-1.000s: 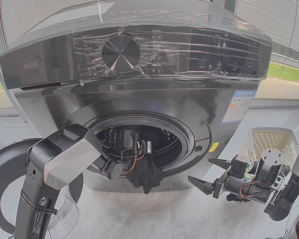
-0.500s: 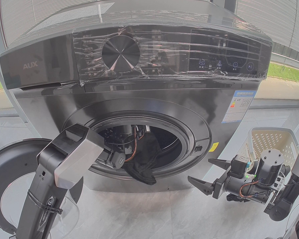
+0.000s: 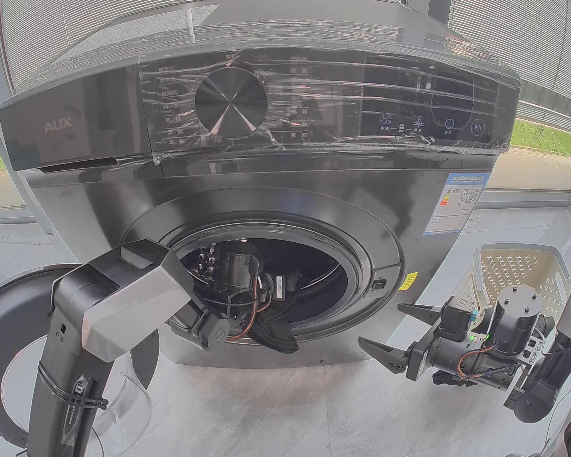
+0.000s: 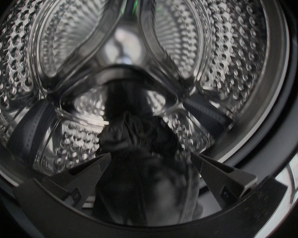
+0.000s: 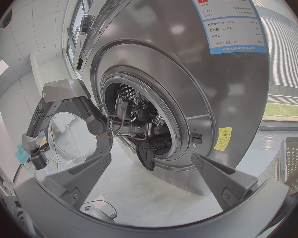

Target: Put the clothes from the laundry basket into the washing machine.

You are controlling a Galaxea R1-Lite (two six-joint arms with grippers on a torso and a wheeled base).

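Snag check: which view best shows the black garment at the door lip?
Right wrist view: black garment droops over the door lip, side-on. Head view: same, partly hidden. Left wrist view: its bunch inside the drum.

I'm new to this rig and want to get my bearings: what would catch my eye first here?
The grey washing machine fills the middle, its round door swung open to the left, with the open left pincer at the mouth of the drum. A dark garment drapes over the opening's lower rim, partly hanging out. At right, the open right pincer hangs beside the white laundry basket.
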